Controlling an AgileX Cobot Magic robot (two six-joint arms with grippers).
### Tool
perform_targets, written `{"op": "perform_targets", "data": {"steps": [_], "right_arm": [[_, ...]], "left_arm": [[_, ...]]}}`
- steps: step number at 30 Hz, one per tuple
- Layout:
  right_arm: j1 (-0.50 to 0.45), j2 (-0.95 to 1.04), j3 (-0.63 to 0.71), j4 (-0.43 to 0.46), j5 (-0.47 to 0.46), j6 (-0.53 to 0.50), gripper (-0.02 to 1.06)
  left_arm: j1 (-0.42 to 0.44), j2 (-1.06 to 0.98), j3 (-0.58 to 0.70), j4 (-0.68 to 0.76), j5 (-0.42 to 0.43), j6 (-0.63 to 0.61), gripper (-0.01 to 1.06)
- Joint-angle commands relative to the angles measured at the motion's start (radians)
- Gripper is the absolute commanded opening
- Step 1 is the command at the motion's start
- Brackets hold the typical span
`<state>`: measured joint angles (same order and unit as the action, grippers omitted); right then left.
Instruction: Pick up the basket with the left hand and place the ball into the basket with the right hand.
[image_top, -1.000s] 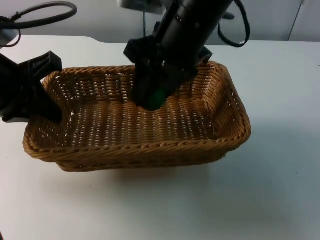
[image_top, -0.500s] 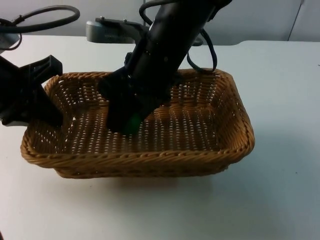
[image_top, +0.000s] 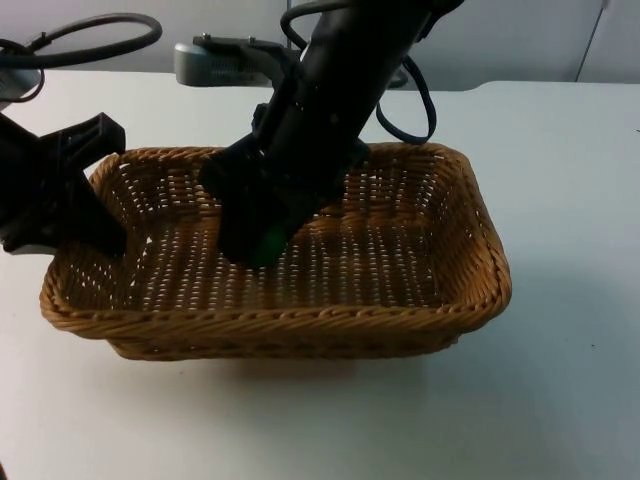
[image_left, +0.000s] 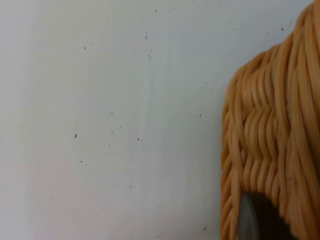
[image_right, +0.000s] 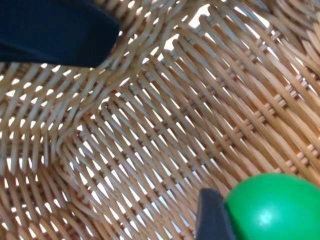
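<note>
In the top view, the left gripper (image_top: 85, 215) is clamping the left end wall of the wicker basket (image_top: 470, 250), which is sitting slightly tilted over the middle of the white table (image_top: 560, 400) with a shadow under its near side, so the pick-up part of the task is looking done. The right gripper (image_top: 262, 240) is reaching down from the far edge into the basket's left-centre, and the green ball (image_top: 266, 245) is peeking out between its fingers, low over the woven floor; judging from this, the ball is inside the basket's walls but is not yet let go, so what is left is the release and the withdrawal of the right arm. Nothing else is lying in the basket. In the left wrist view, the basket's braided rim (image_left: 272, 140) is rising beside bare table (image_left: 100, 125), and a dark fingertip (image_left: 255, 222) is pressing against the weave, so that gripper is pinching the wall. In the right wrist view, the green ball (image_right: 272, 207) is being pinched against a black finger (image_right: 212, 215), hanging just above the basket's open-weave floor (image_right: 150, 135), while the left gripper's dark finger (image_right: 55, 30) is showing at the basket's wall.
</note>
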<state>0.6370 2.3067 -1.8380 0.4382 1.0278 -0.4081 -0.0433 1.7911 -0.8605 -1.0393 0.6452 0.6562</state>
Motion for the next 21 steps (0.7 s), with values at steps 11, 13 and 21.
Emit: {"op": "perform_targets", "data": {"steps": [11,13,21], "right_arm": [[0.002,-0.120,-0.125,-0.057,0.081,0.075,0.65],[0.002,-0.159,-0.193,-0.083,0.145,0.124,0.57],[0.002,-0.311,-0.413,-0.162,0.193,0.126,0.00]], "left_arm": [[0.002,-0.014,0.001,-0.019,0.027,-0.001,0.00],[0.002,-0.014,0.001,-0.019,0.027,-0.001,0.00],[0.002,-0.014,0.001,-0.019,0.009,0.036,0.00]]}}
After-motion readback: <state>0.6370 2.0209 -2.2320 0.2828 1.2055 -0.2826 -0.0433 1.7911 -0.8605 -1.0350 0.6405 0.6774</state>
